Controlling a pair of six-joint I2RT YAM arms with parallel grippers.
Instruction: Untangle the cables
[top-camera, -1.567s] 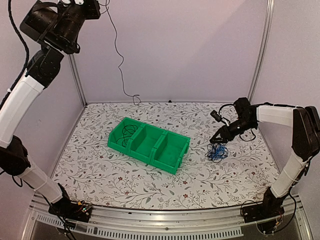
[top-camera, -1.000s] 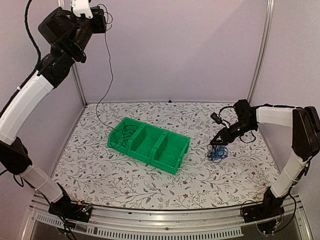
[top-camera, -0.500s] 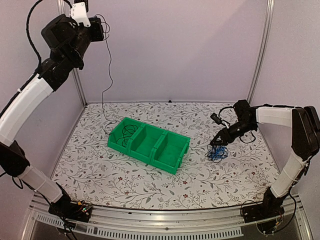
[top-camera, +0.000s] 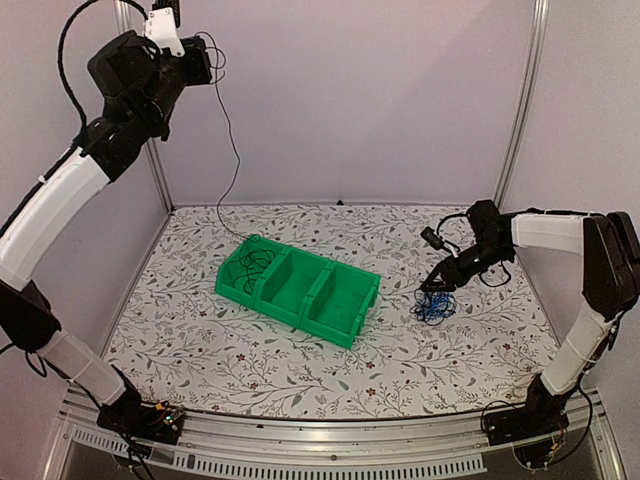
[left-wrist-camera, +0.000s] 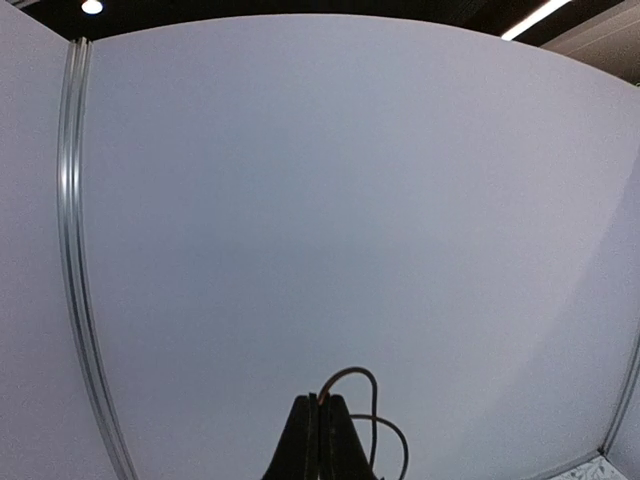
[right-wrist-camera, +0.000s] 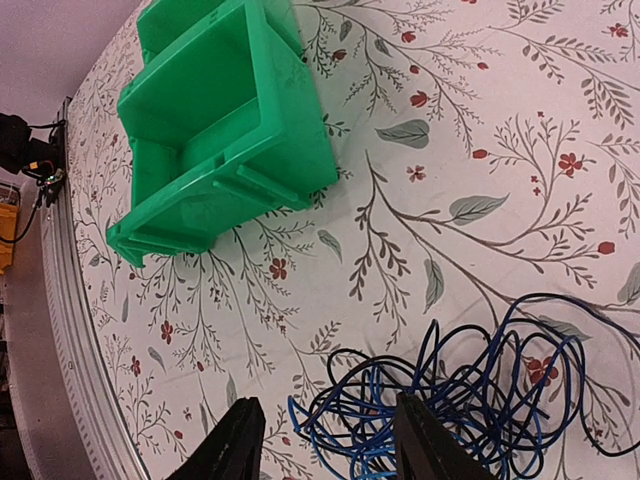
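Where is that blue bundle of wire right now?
Overhead view: the blue tangle lies on the table's right side, right of the green bin, just under the right fingers.

Both arms are built alike, with white tubular links joined by bulky black joint housings. On the left arm (top-camera: 48, 215) a thick black hose (top-camera: 62, 45) arcs beside the upper link, and a small white block (top-camera: 165, 28) caps the black wrist housing (top-camera: 135, 75). The right arm (top-camera: 545, 232) carries a small black camera (top-camera: 432, 237) beside its wrist, with thin black wiring looped under it. The black bases (top-camera: 140, 418) are bolted to a metal rail, with fine wires bunched around them. The left gripper (left-wrist-camera: 320, 400) has slim, dark, tapering fingers. The right gripper (right-wrist-camera: 328, 400) has broader black fingers (right-wrist-camera: 232, 450) with rounded tips.
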